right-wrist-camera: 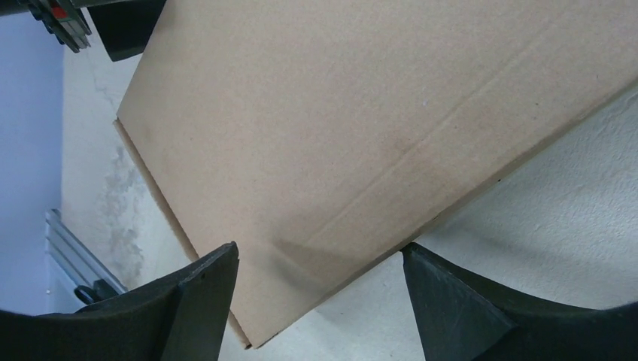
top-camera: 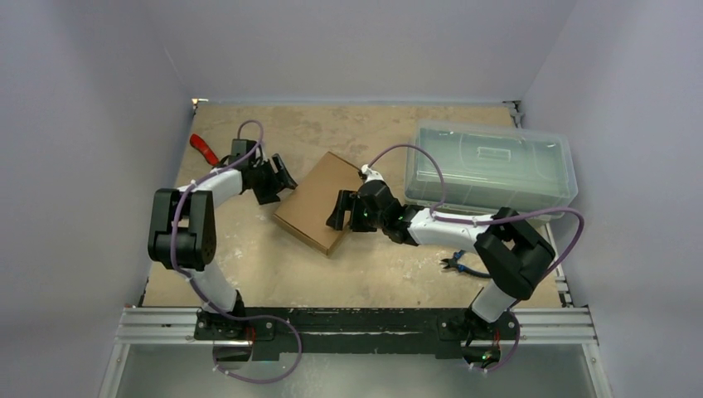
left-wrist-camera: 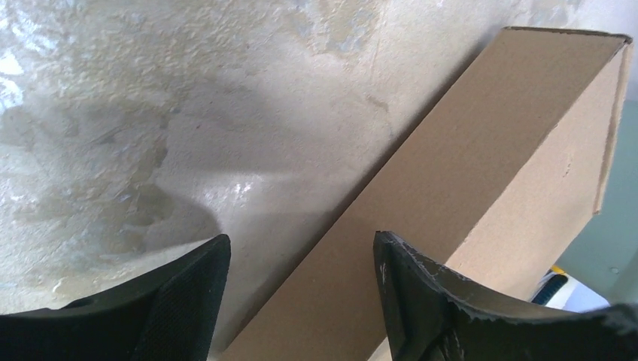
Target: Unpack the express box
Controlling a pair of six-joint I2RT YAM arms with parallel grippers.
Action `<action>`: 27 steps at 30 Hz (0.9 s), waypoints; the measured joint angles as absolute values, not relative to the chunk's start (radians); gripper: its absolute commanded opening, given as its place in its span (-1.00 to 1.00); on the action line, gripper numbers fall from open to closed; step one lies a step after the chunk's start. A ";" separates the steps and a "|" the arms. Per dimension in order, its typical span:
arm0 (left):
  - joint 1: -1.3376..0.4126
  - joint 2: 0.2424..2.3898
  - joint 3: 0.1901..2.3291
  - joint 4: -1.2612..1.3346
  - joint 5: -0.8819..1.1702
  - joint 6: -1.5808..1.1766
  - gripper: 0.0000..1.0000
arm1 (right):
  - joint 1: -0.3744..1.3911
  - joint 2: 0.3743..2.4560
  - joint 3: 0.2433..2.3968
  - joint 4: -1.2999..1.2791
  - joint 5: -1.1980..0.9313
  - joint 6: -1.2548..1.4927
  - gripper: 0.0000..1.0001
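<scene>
The express box (top-camera: 319, 199) is a flat brown cardboard mailer. It lies shut and turned at an angle in the middle of the table. My left gripper (top-camera: 286, 176) is open at the box's far left edge. In the left wrist view the box's side wall (left-wrist-camera: 451, 188) runs between my spread fingers. My right gripper (top-camera: 338, 211) is open over the box's near right corner. In the right wrist view the box top (right-wrist-camera: 338, 128) fills much of the frame, one finger over the lid and one (right-wrist-camera: 451, 308) over the table.
A large clear plastic lidded bin (top-camera: 489, 166) stands at the right rear. A red-handled tool (top-camera: 203, 149) lies at the far left. A dark blue-handled tool (top-camera: 460, 265) lies by the right arm. Walls close in the table (top-camera: 273, 274) on three sides.
</scene>
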State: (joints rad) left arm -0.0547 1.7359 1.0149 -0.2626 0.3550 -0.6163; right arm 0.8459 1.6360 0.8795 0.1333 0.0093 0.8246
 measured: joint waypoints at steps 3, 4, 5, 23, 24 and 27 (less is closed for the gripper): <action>-0.061 1.739 1.017 -0.286 0.336 -0.601 0.39 | 0.846 1.630 0.877 0.130 0.010 0.795 0.73; -0.064 1.739 1.018 -0.302 0.323 -0.588 0.39 | 0.847 1.625 0.873 0.130 0.010 0.786 0.75; -0.068 1.739 1.018 -0.315 0.312 -0.579 0.39 | 0.847 1.618 0.866 0.132 0.011 0.780 0.76; -0.131 1.589 0.977 -0.372 0.275 -0.494 0.42 | 0.850 1.579 0.831 0.103 0.099 0.759 0.82; -0.131 1.579 0.960 -0.358 0.288 -0.502 0.45 | 0.850 1.579 0.831 0.095 0.105 0.759 0.82; -0.131 1.546 0.919 -0.333 0.313 -0.524 0.43 | 0.850 1.579 0.832 0.088 0.114 0.759 0.82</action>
State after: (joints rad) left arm -0.1314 1.5459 0.9192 -0.3328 0.3126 -0.5240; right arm 0.8497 1.5787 0.8318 0.0879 0.1143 0.7593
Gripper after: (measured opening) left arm 0.720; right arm 0.914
